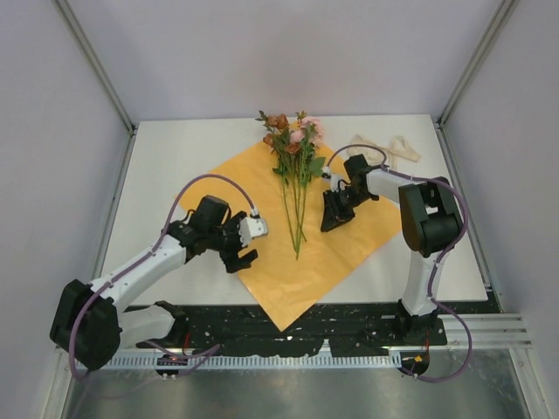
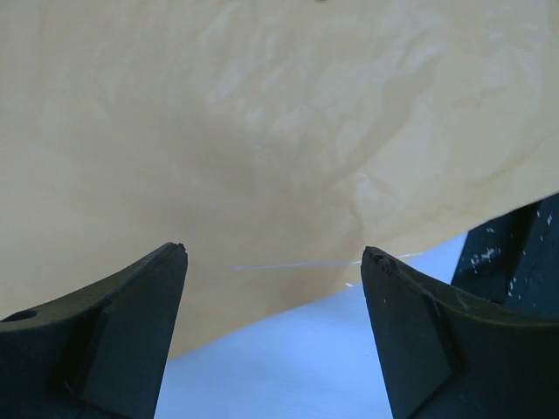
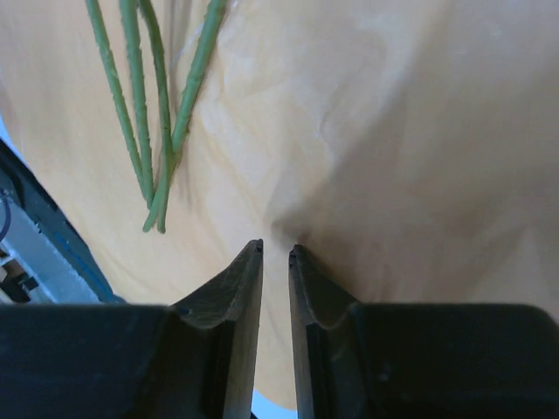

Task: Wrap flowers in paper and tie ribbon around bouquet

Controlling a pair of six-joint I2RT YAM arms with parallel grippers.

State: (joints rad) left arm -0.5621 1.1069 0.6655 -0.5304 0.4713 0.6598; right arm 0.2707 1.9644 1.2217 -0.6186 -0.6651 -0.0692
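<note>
On the desk (image 1: pixel 175 166), flowers (image 1: pixel 295 166) lie across orange paper (image 1: pixel 345 249), its edge under the gaping left fingers (image 2: pixel 113 332). At a pucker the right fingers (image 3: pixel 229 297) nearly meet; grip unclear.

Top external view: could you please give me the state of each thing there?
paper: spread flat, unfolded.
flowers: lying loose on the paper, unwrapped.
ribbon: untied, off the paper.
left gripper: open over the paper's edge.
right gripper: jaws almost closed at a paper crease; grip unclear.
</note>
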